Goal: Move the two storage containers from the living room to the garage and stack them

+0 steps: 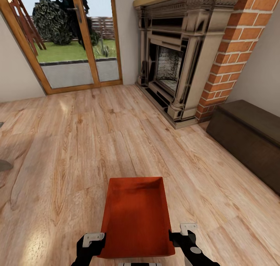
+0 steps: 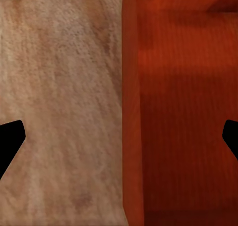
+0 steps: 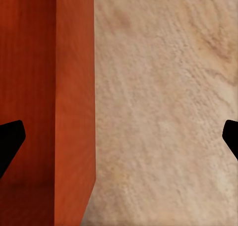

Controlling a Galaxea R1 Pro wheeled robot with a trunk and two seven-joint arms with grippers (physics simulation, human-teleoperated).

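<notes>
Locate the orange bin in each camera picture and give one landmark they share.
Head view: orange bin low at centre, between both arms.
Left wrist view: its wall and inside take up the right half.
Right wrist view: its wall takes up the left part.
Shared landmark: wood floor.

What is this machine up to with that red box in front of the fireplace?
The robot has an orange-red storage container between its two arms, above the light wood-plank floor of a living room. The left gripper sits at one side wall and the right gripper at the other, each with its fingers open and straddling the wall. The bin looks empty. Ahead are a brick fireplace, a glass patio door and a dark wooden chest.
</notes>
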